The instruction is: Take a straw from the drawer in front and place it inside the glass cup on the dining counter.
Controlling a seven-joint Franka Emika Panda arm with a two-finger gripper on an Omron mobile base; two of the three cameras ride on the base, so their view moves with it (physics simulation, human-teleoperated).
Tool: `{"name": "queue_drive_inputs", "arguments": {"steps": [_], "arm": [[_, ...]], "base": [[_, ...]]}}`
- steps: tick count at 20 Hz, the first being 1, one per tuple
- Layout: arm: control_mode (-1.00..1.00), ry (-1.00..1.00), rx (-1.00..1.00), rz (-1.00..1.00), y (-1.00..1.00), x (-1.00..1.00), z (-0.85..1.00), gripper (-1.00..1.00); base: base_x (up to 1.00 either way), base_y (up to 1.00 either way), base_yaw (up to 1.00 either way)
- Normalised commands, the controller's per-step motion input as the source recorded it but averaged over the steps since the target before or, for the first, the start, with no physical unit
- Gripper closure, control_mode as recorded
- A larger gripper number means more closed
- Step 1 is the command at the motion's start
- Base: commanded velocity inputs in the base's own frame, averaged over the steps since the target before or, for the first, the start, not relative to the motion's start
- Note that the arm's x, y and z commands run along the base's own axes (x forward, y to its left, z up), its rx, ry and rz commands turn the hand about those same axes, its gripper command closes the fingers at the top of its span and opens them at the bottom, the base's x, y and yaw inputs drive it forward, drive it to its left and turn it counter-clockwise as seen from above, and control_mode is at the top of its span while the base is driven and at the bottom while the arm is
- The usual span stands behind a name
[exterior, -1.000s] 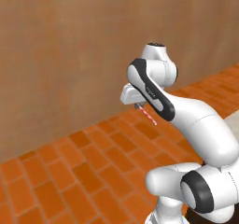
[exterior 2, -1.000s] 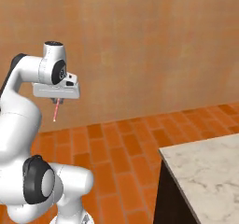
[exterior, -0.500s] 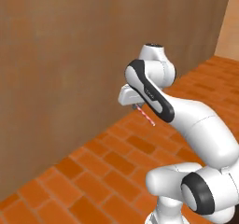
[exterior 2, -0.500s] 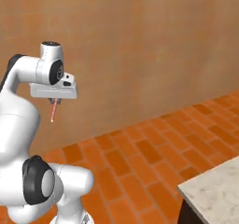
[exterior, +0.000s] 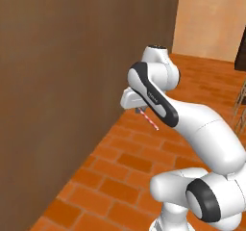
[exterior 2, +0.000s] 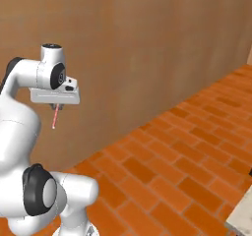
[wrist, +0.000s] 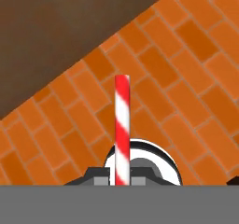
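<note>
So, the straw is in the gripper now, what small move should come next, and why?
Probably keep turning the base toward the dining counter, whose corner only peeks in at the right base view's lower right. The gripper is shut on the straw, hanging over brick floor; no glass cup appears yet.

The white arm rises from its base, bends at a dark elbow joint and folds back so the wrist sits high, with the hand turned to point straight down. The gripper [exterior 2: 55, 105] hangs below the flat white hand, its jaws closed tight on the straw [exterior 2: 55, 117], which sticks out beneath them; in the left base view the gripper [exterior: 140, 110] sits tucked against the forearm, the straw [exterior: 148, 119] slanting downward
</note>
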Motion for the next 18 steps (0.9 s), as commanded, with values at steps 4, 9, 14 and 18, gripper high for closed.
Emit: {"name": "queue_drive_inputs", "arguments": {"steps": [4, 9, 14, 18], "arm": [[1.00, 0.00, 0.00, 0.00, 0.00, 0.00, 0.00, 1.00], [1.00, 0.00, 0.00, 0.00, 0.00, 0.00, 0.00, 1.00], [1.00, 0.00, 0.00, 0.00, 0.00, 0.00, 0.00, 1.00], [1.00, 0.00, 0.00, 0.00, 0.00, 0.00, 0.00, 1.00]], "base": [[0.76, 0.31, -0.52], [0.73, 0.25, -0.53], [0.68, 0.24, -0.55], [0.69, 0.26, -0.55]]}}
